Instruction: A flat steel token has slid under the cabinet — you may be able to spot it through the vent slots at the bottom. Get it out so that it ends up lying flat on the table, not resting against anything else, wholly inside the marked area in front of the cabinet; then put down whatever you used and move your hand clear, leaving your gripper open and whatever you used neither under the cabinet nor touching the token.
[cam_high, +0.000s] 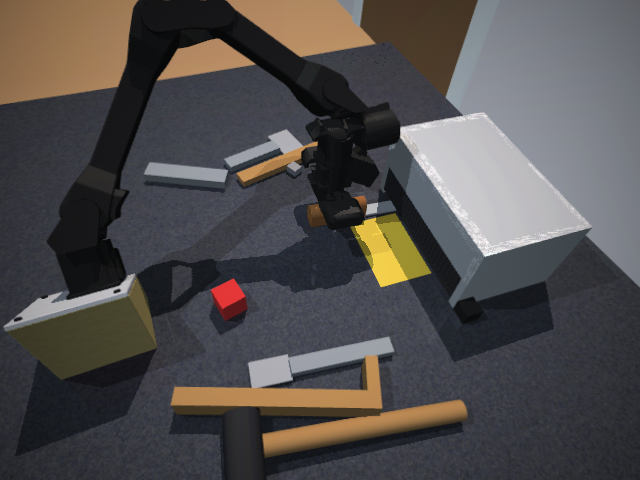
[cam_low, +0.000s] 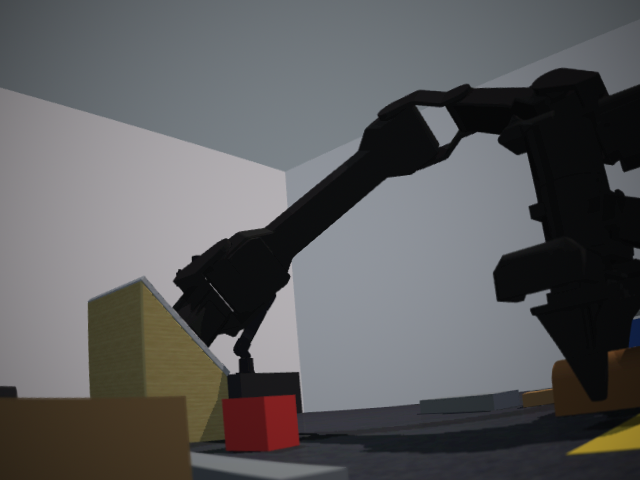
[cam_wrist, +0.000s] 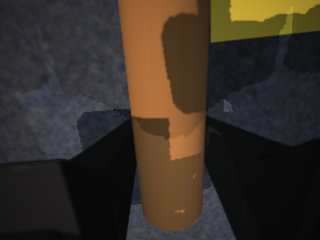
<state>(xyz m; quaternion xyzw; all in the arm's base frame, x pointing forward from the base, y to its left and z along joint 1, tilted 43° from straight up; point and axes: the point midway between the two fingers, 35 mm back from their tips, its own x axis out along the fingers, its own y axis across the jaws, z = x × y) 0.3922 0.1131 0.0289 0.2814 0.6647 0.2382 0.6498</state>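
Observation:
My gripper (cam_high: 339, 212) (cam_low: 602, 390) (cam_wrist: 165, 126) is shut on the orange round handle (cam_high: 314, 215) (cam_low: 571, 390) (cam_wrist: 162, 65) of a tool, low over the table. The tool's flat grey blade (cam_high: 381, 208) runs from the handle toward the far end of the cabinet's slotted front; its tip is hidden there. The white cabinet (cam_high: 496, 180) has dark vent slots (cam_high: 418, 224) along its lower front. The yellow marked area (cam_high: 392, 266) (cam_low: 615, 439) (cam_wrist: 225, 25) lies in front of the cabinet, just beside the blade. The token cannot be made out in any view.
A red cube (cam_high: 229, 298) (cam_low: 245, 423) stands near the arm's base. Toward the near side lie a grey square-ended tool (cam_high: 330, 358), an orange L-shaped stick (cam_high: 279, 398) and a mallet (cam_high: 361, 429). Behind the gripper lie a grey bar (cam_high: 186, 174) and an orange stick (cam_high: 268, 167).

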